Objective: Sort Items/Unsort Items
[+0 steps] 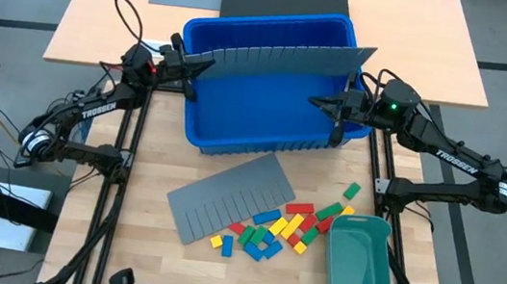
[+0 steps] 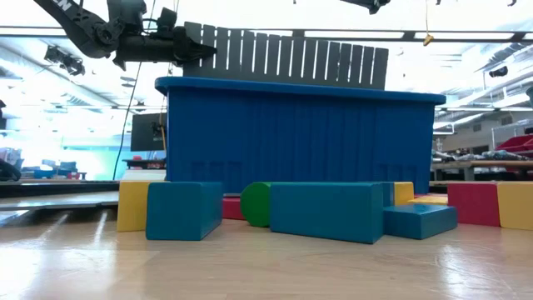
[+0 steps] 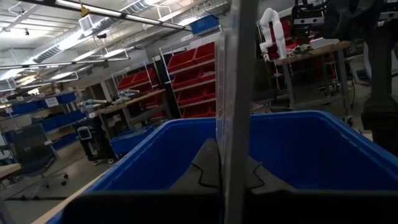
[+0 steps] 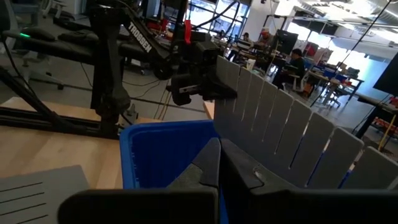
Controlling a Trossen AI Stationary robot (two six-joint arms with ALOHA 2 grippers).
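The left arm holds a grey slotted divider sheet (image 1: 279, 56) over the big blue plastic bin (image 1: 259, 133), left gripper (image 1: 189, 62) pinching an end and right gripper (image 1: 336, 104) empty. The coloured toy blocks (image 1: 277, 227) lie loose near the worktop's front edge, so I'd say sorting has barely begun.

- The bin (image 1: 262, 85) was solid blue.
- The slotted divider sheets (image 1: 230, 195) were grey.
- The blocks (image 1: 274, 230) at lower centre were red, yellow, green and blue.
- The tray (image 1: 361, 265) was teal-green.
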